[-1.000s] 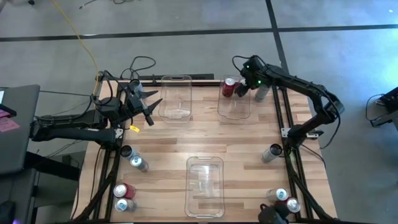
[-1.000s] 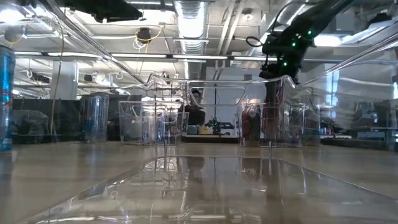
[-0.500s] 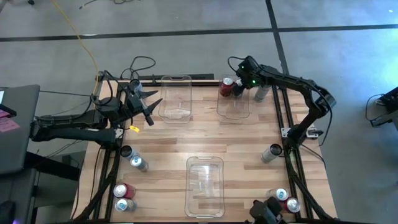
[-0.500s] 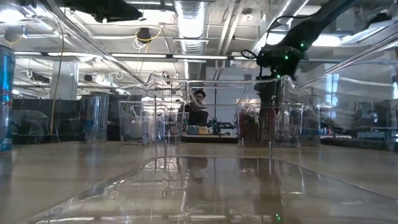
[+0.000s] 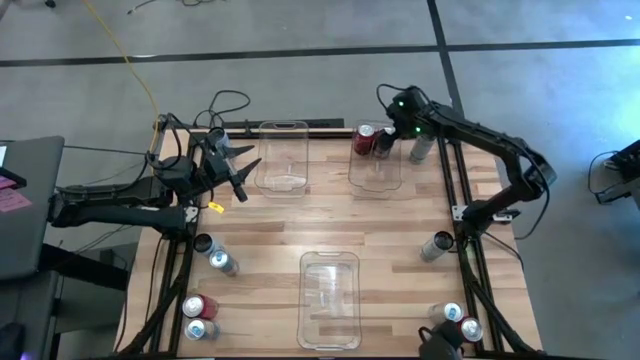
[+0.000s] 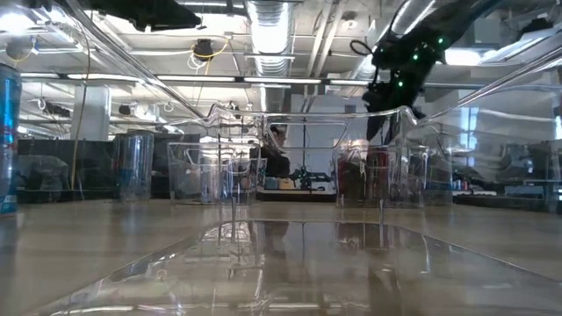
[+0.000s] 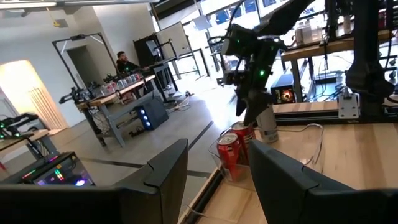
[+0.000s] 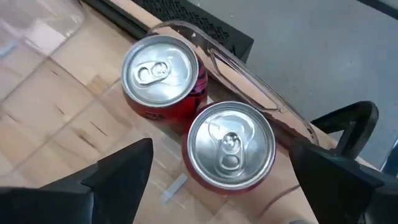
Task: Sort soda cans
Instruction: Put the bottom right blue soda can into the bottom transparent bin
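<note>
Two red soda cans (image 8: 161, 74) (image 8: 231, 144) stand upright side by side in the far corner of the far right clear bin (image 5: 378, 172). My right gripper (image 8: 222, 149) hangs open above the nearer one, fingers wide on either side, touching nothing. In the high view it (image 5: 386, 142) covers that can; the other red can (image 5: 364, 136) shows beside it. My left gripper (image 5: 243, 178) waits open beside the far left bin (image 5: 283, 158), off the table. More cans stand on the table.
A silver can (image 5: 420, 149) stands just outside the far right bin. A grey can (image 5: 437, 245) is at the right edge. Pairs of cans stand at the near right corner (image 5: 458, 320), the near left corner (image 5: 198, 316) and the left edge (image 5: 213, 253). A third bin (image 5: 330, 298) lies near centre.
My right gripper dipped down into the far right bin, shifting slightly toward the table's left, then rose again and moved back. A second red can now stands beside the first in that bin. The left arm kept still.
</note>
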Robot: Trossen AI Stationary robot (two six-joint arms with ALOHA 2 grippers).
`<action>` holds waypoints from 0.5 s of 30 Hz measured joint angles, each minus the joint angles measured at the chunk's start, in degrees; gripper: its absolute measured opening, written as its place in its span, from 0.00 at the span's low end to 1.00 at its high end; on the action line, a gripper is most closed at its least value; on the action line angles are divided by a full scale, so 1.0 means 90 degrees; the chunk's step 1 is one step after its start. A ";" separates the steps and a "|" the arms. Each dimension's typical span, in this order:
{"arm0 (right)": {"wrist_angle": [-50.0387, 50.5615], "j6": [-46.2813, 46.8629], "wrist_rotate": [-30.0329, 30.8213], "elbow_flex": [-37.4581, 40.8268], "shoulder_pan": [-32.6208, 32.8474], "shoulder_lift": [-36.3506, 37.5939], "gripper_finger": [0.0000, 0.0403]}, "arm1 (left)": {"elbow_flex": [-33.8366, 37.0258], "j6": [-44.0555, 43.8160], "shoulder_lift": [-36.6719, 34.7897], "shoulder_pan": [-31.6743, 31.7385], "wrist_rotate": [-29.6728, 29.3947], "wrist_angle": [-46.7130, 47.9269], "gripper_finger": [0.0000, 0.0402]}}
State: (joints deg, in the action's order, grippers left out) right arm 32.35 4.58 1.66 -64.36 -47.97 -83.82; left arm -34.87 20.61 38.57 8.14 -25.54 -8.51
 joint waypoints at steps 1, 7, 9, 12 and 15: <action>0.0026 0.0020 0.0001 0.0002 0.0015 0.0094 0.97 | 0.0000 0.0042 0.0000 0.0000 0.0000 -0.0005 0.41; 0.0023 0.0232 0.0052 0.0000 0.0348 0.0677 0.97 | 0.0000 0.0538 0.0000 0.0000 0.0002 -0.0202 0.41; -0.0023 0.0292 0.0050 -0.0004 0.0547 0.0879 0.97 | 0.0000 0.0540 0.0002 0.0000 0.0003 -0.0179 0.41; 0.0027 0.0402 0.0051 -0.0004 0.0884 0.1099 0.97 | 0.0000 0.0486 0.0001 0.0000 0.0003 -0.0189 0.41; 0.0040 0.0500 0.0201 -0.0004 0.1322 0.1317 0.97 | 0.0000 0.0137 0.0002 0.0000 0.0003 -0.0186 0.41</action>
State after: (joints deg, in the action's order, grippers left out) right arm 32.71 9.08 3.47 -64.39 -36.07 -71.97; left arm -34.87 21.84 38.59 8.14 -25.52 -10.18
